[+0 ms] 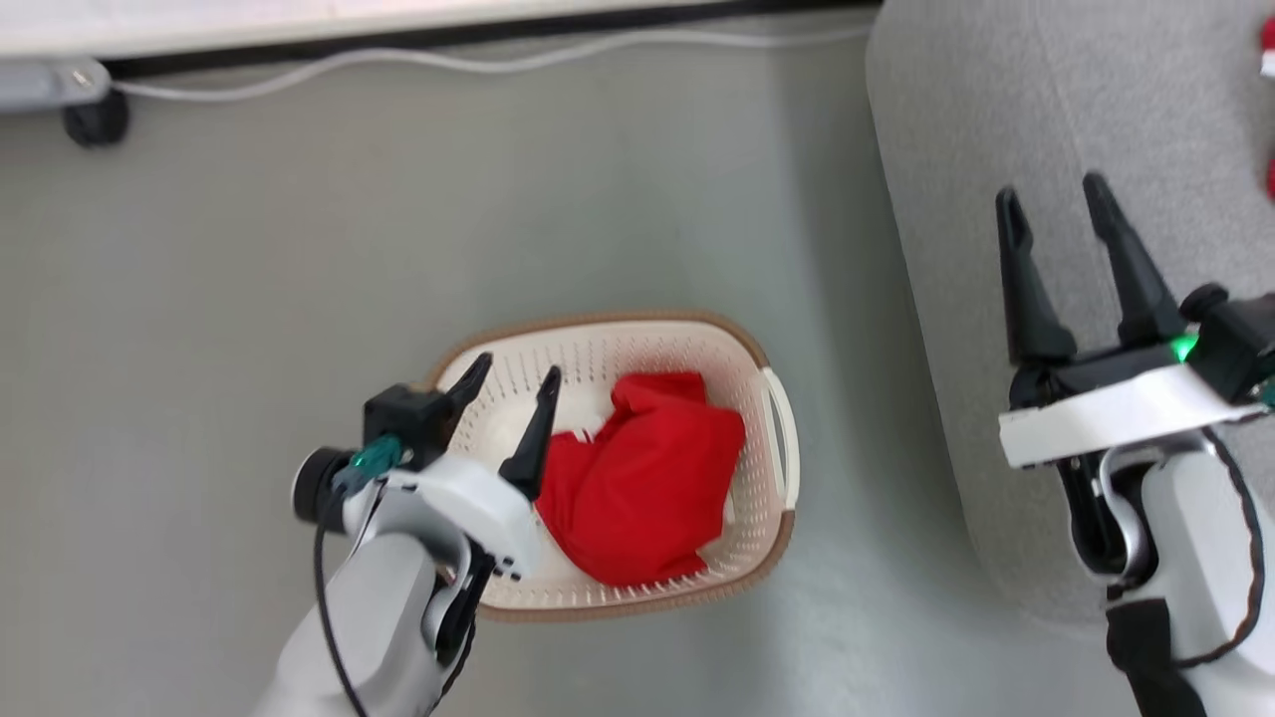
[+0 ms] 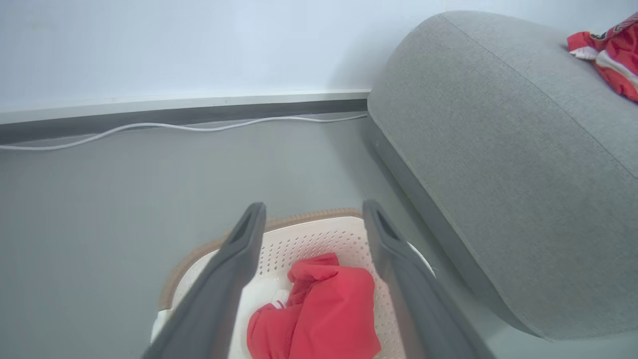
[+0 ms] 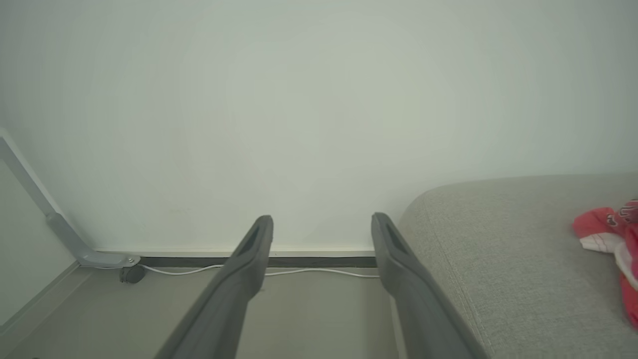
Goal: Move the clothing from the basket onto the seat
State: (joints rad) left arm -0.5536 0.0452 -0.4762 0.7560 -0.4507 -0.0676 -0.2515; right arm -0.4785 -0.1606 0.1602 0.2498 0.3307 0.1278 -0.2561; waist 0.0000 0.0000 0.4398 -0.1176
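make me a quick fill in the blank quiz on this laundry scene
The basket stands on the grey ____.
The garment inside it is coloured ____.
The left gripper and the right gripper both have jaws standing ____.
A second garment lies on the upholstered ____.
Missing: floor; red; open; seat.

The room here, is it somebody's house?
Probably a living room, or one set up like it: a grey sofa seat, a laundry basket of red clothing on the floor, a cable along the wall.
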